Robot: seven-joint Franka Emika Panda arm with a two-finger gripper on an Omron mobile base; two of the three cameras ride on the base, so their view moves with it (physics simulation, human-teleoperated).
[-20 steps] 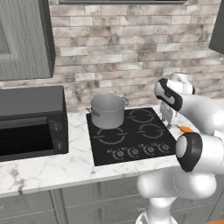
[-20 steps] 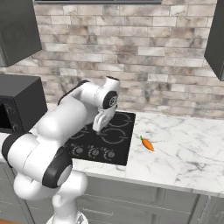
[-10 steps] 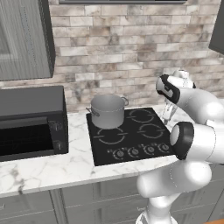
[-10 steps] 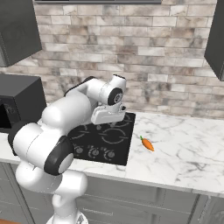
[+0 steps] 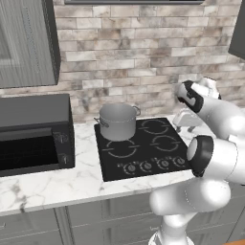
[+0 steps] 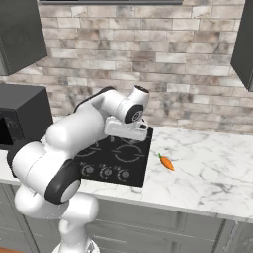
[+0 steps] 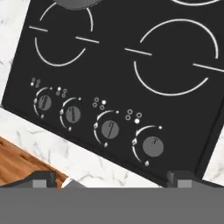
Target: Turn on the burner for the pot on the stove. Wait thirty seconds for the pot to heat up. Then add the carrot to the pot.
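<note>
Nearest, along the front edge of the stove [image 5: 143, 153]: a row of four round knobs [image 7: 109, 129], seen from above in the hand view, each with a small dot diagram beside it marking its burner. Just above that row, hovering over the right part of the cooktop: the gripper [image 6: 127, 129], with two dark finger tips [image 7: 41, 178] showing far apart at the bottom of the hand view, so jaws spread and holding nothing. Farther back, on the far left ring: the pot [image 5: 117, 121], grey, upright, well apart from the hand. Off to the right of the cooktop, on the marble counter [image 6: 207, 168]: the carrot [image 6: 166, 162], lying flat near the stove's right edge, untouched. Behind everything, a stone-brick wall; at far left, a black microwave [image 5: 33, 134]. Step in hand, judging by the layout: still the first one, turning on the burner under the pot, with no knob touched yet. Next move, as a judgement: picking the knob whose dots point to the far left ring, dropping the spread fingers around it, closing and twisting. Which of the four that is cannot be read for certain from the tiny diagrams. Waiting and the carrot come only afterwards.
</note>
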